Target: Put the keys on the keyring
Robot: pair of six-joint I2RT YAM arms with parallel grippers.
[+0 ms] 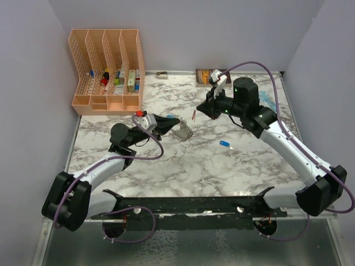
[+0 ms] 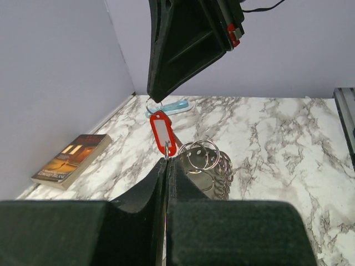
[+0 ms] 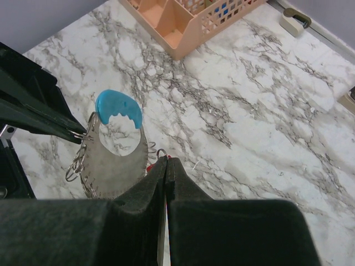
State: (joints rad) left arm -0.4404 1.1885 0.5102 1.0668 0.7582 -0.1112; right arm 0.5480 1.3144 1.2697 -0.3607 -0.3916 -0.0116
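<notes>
My left gripper is shut on a thin ring of the keyring, a grey plate edged with several metal rings and topped by a light-blue strap. It holds the keyring well above the table. My right gripper is shut on the small ring of the red key. The key's tag hangs down right beside the keyring. The dark blue key lies alone on the marble, to the right of both grippers.
A peach mesh organizer stands at the back left. A book and a small beige item lie along the back wall. A pale-blue see-through object rests by the right arm.
</notes>
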